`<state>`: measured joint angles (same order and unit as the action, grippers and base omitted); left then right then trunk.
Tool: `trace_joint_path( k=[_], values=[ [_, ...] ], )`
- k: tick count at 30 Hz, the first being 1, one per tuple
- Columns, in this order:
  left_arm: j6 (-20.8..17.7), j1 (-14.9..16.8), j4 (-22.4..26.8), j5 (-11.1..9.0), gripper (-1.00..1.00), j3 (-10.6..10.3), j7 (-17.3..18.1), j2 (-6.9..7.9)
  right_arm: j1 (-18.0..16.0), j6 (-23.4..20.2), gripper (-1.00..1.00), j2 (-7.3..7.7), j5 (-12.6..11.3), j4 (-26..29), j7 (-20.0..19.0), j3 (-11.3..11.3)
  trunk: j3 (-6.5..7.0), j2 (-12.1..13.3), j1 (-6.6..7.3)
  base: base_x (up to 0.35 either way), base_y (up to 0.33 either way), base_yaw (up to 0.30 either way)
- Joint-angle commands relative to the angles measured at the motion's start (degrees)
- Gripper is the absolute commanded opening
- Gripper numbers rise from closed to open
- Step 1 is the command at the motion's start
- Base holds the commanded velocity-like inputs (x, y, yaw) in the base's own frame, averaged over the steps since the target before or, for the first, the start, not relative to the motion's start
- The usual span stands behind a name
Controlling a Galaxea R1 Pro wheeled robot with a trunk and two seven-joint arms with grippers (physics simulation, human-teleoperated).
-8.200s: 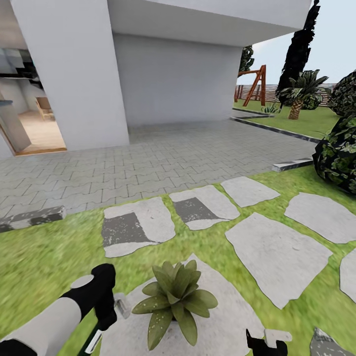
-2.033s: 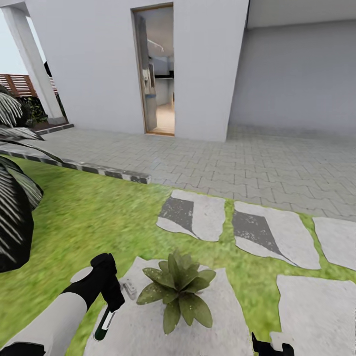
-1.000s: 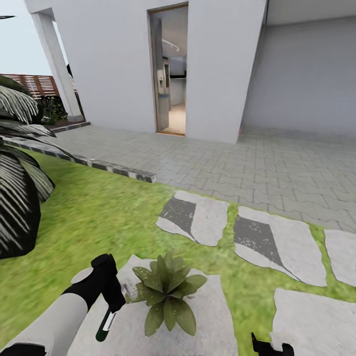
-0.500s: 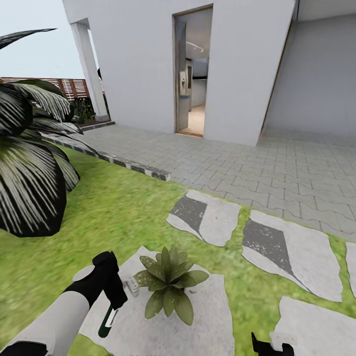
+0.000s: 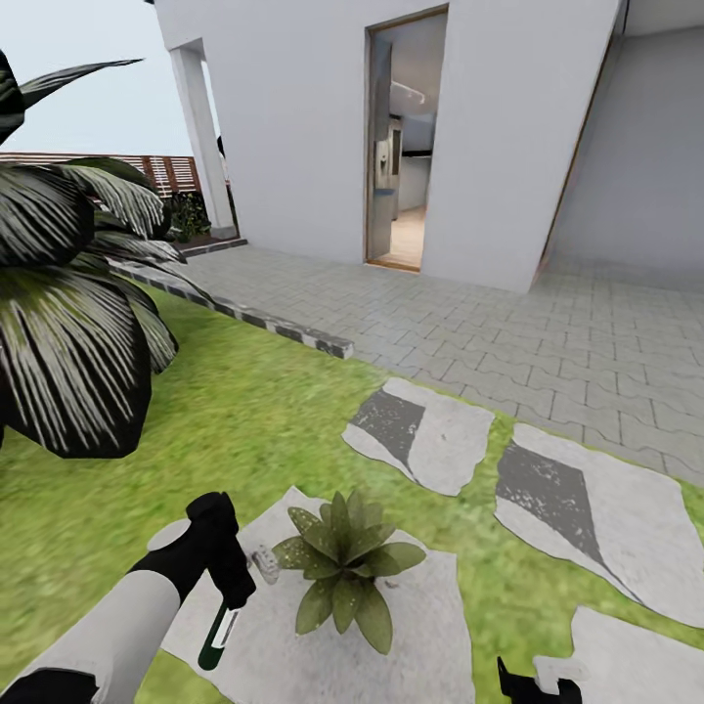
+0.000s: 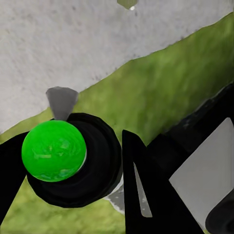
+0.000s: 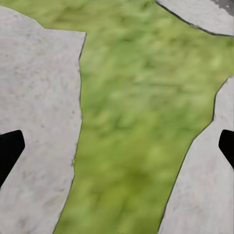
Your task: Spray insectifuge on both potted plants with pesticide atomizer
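The left gripper (image 5: 233, 598) points down, clamped on the pesticide atomizer (image 5: 217, 636); the right gripper (image 7: 117, 146) seems spread wide.

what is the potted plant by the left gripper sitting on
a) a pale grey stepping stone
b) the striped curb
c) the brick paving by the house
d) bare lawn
a: in the head view the potted plant sits on a pale grey stepping stone set in the lawn, with the left gripper holding the pesticide atomizer right beside its leaves.
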<state>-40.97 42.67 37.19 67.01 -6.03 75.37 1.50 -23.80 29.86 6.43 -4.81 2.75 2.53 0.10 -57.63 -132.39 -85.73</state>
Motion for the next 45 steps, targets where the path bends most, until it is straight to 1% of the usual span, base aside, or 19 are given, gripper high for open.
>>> trace_joint_path(
  k=[1, 6, 15, 19, 25, 29, 35, 41, 45],
  values=[
    [-0.53, 0.04, 0.07, 0.22, -1.0, -0.26, 0.39, 0.01, -0.02, 0.2, 1.0, 0.04, -0.53, -0.02, -0.15, 0.07, -0.05, -0.02, -0.01, 0.223, -0.177, 0.066],
    [-0.59, 0.05, 0.05, 0.23, -1.0, -0.26, 0.39, -0.01, -0.02, 0.2, 1.0, 0.57, -0.47, -0.11, -0.09, 0.07, -0.05, -0.02, -0.01, 0.14, -0.228, 0.014],
    [-0.6, 0.05, 0.01, 0.23, -1.0, -0.26, 0.39, 0.0, -0.02, 0.15, 1.0, 0.27, -0.46, -0.03, -0.15, 0.12, -0.05, -0.02, -0.01, -0.209, -0.212, 0.016],
    [-0.6, 0.05, -0.01, 0.23, -1.0, -0.23, 0.39, -0.01, -0.02, 0.13, 1.0, 0.17, -0.46, -0.02, -0.15, 0.09, -0.05, -0.02, -0.01, -0.078, -0.234, 0.243],
    [-0.6, -0.02, -0.02, 0.23, -1.0, -0.3, 0.37, 0.07, -0.02, 0.12, 1.0, 0.16, -0.46, -0.02, -0.15, 0.12, -0.05, -0.02, -0.01, 0.11, -0.236, 0.276],
    [-0.6, -0.29, -0.02, 0.23, -1.0, -0.36, 0.31, 0.16, -0.02, 0.12, 1.0, 0.22, -0.46, -0.02, -0.15, 0.1, -0.05, -0.02, -0.01, 0.024, -0.033, 0.262],
    [-0.6, -0.52, -0.16, 0.23, -1.0, -0.39, 0.08, 0.34, -0.02, 0.15, 1.0, 0.19, -0.46, -0.02, -0.15, 0.08, -0.05, -0.02, -0.01, 0.001, -0.002, 0.061],
    [-0.52, -0.57, -0.54, 0.15, -1.0, -0.1, -0.2, 0.41, -0.02, 0.13, 1.0, 0.19, -0.46, -0.02, -0.15, 0.12, -0.05, -0.02, -0.01, 0.0, 0.0, 0.257],
    [-0.51, -0.61, -0.6, 0.14, -1.0, -0.18, -0.22, 0.38, -0.02, 0.12, 1.0, 0.16, -0.46, -0.02, -0.15, 0.14, -0.05, -0.02, -0.01, 0.154, -0.091, 0.278]
  ],
)
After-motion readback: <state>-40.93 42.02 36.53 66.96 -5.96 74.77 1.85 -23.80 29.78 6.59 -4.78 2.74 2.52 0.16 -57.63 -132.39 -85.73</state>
